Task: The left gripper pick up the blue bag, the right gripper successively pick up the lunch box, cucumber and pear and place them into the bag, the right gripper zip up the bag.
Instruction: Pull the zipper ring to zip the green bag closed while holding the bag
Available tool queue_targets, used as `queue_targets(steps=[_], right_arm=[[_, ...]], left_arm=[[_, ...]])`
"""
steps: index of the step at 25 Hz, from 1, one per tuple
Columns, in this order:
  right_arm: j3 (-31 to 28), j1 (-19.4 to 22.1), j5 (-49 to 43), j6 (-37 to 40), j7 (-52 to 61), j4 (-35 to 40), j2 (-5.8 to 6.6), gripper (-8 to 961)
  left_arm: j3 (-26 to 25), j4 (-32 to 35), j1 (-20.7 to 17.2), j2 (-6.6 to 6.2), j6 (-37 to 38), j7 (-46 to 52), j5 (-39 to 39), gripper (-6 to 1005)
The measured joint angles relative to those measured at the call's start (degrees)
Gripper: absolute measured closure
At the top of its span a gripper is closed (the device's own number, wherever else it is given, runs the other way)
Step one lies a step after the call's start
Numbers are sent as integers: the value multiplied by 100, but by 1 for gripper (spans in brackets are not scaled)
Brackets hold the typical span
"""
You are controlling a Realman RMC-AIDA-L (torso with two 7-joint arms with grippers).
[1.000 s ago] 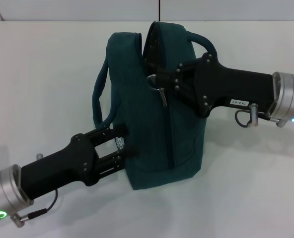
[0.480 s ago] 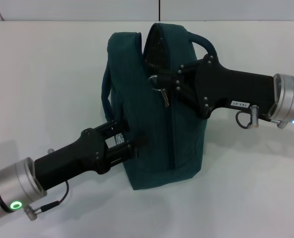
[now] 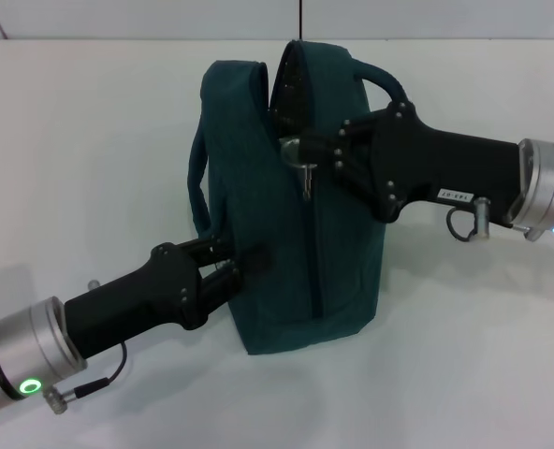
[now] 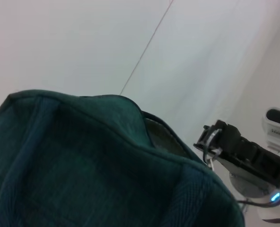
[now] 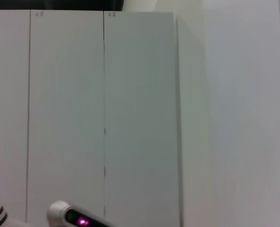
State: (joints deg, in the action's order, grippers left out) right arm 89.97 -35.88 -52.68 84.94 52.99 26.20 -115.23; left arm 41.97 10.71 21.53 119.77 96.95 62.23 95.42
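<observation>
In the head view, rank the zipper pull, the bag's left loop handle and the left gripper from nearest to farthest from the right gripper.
1. Zipper pull: at the right gripper jaws, upper front of the blue bag.
2. Left loop handle: bag's left side.
3. Left gripper: low on the bag's left.

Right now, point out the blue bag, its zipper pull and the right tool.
blue bag (image 3: 338, 271), head view, front fabric panel.
zipper pull (image 3: 305, 180), head view, hanging metal tab.
right tool (image 3: 300, 148), head view, fingertips at the zipper.

Blue bag (image 3: 296, 206) contents hidden; left end effector (image 3: 249, 267) grip unclear.
</observation>
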Motion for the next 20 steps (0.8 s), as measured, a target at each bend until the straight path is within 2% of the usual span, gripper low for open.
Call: queue_targets(steps=[3,8,14,20], right_arm=[[-145,3,6,-29,-1,-25,-9,938],[-394,2,13,-242,8,-21,-52,938],[-504,-54,142,-533,21,1,-73,938],[-510,-41,255,-694,1,4,-72,939]], left_arm=[[19,5,-12,-4,-1,-162,1,602],[150,6,-47,-11,4,-345,-6,829],[409,5,-59,-17,43,-538,-3,938],[464,34,-98,-37,75,-639,14,940]])
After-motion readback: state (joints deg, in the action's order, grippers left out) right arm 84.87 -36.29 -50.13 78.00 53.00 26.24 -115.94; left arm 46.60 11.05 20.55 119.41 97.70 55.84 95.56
